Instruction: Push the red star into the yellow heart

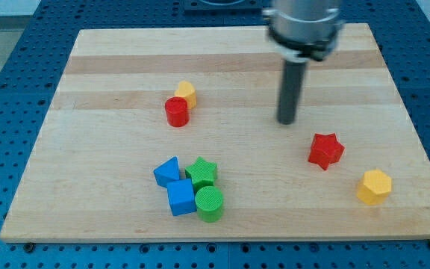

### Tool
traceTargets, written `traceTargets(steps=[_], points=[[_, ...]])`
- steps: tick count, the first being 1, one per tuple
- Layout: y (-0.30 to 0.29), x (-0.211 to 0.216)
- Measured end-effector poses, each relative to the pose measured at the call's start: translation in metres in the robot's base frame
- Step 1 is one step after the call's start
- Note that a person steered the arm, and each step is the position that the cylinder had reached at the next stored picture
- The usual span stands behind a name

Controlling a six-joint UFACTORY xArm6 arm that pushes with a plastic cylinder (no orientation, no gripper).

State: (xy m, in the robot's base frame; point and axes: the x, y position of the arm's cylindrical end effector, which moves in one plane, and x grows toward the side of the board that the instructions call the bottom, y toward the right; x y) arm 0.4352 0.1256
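The red star (325,150) lies on the wooden board at the view's right of centre. A yellow block (187,92), whose shape I cannot make out for sure, sits at the upper middle left, touching a red cylinder (177,112). A second yellow block (374,186), many-sided, lies at the lower right, just down and right of the star. My tip (287,121) rests above and left of the red star, a short gap away from it.
A tight cluster sits at the lower middle: a blue angular block (167,172), a blue cube (181,197), a green star (201,172) and a green cylinder (210,203). The board's right edge (416,149) runs near the second yellow block.
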Motion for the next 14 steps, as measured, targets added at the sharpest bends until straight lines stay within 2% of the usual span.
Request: traceTargets(steps=[1, 2, 5, 7, 8, 9, 10, 11, 12, 14], points=[[0.051, 0.04], [0.053, 0.079], [0.001, 0.093], [-0.071, -0.029], [-0.039, -0.018], [0.022, 0.004], [0.03, 0.048], [0.006, 0.085], [-0.028, 0.086], [-0.111, -0.003]])
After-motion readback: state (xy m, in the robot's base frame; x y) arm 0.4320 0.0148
